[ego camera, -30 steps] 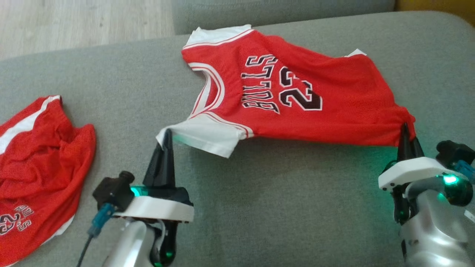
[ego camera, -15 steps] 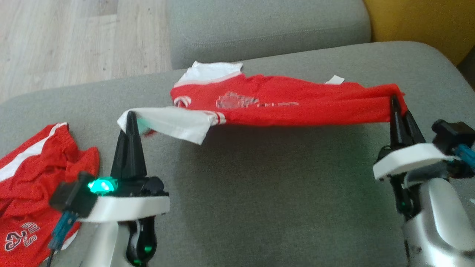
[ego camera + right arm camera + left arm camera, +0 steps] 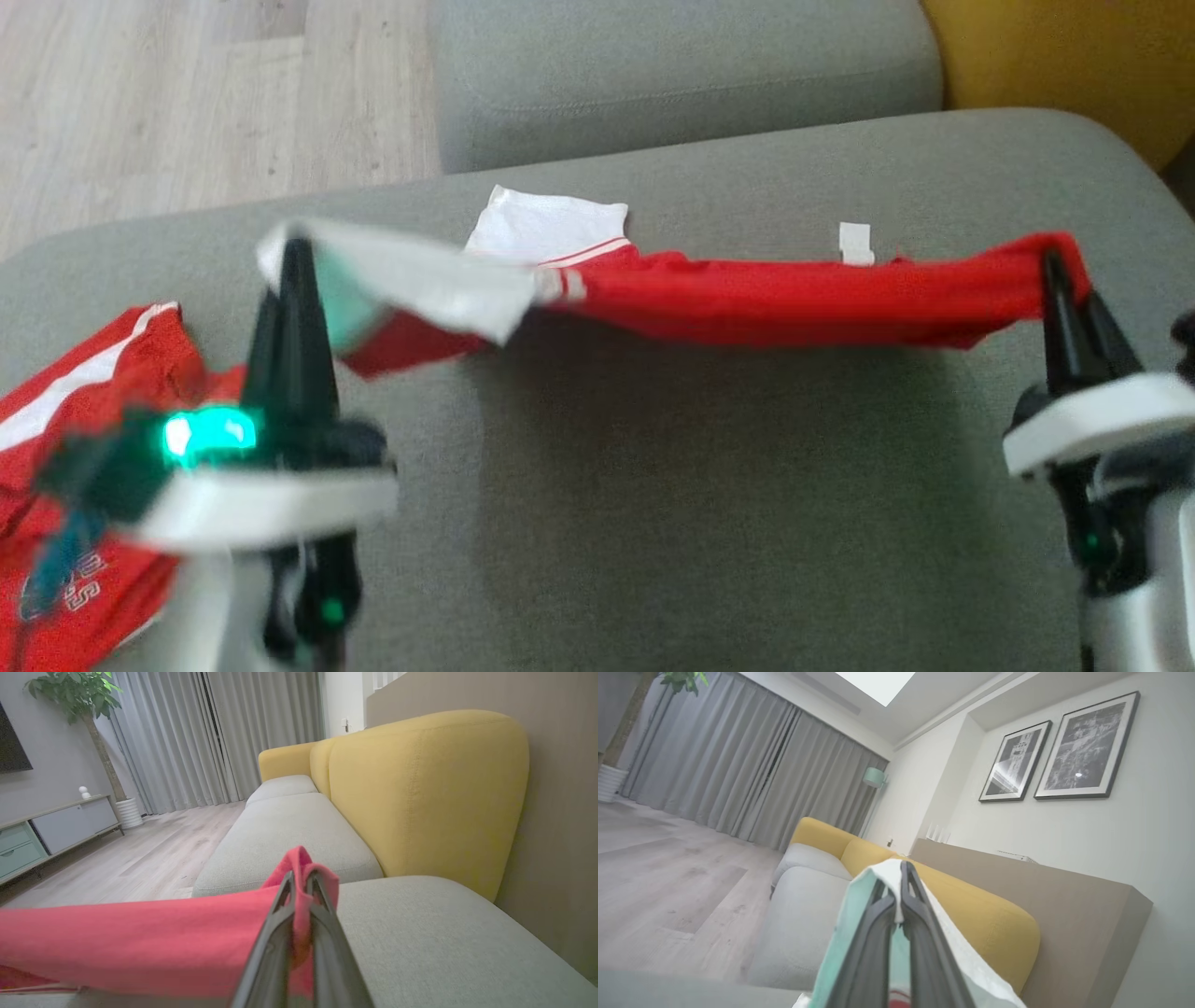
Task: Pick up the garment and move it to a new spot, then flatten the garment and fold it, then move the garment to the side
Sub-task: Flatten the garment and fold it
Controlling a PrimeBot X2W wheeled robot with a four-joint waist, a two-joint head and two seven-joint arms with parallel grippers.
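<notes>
The red jersey [image 3: 794,299] hung stretched in a long, narrow band between the two arms, lifted above the grey sofa seat [image 3: 700,485] along its near edge, while its far white sleeve [image 3: 551,224] lay on the cushion. The left end effector [image 3: 295,250] was closed tight on the near white sleeve, its dark fingers pointing up. In the left wrist view the white cloth was pinched between those fingers at the tips [image 3: 899,877] and draped down both sides. The right end effector [image 3: 1053,259] was likewise clamped shut on the red hem corner at the other end. In the right wrist view the red cloth [image 3: 140,942] folded over its fingertips [image 3: 299,877] and ran off to that view's left. A small white label [image 3: 854,243] stood up from the far edge of the jersey near the right end.

A pair of crumpled red shorts [image 3: 84,373] with a white stripe lay on the seat at the robot's left, well apart from the jersey's body. The left arm was blurred in the head view. Beyond the seat were a wooden floor [image 3: 187,93], a second grey cushion [image 3: 681,75] and a yellow backrest [image 3: 1055,56].
</notes>
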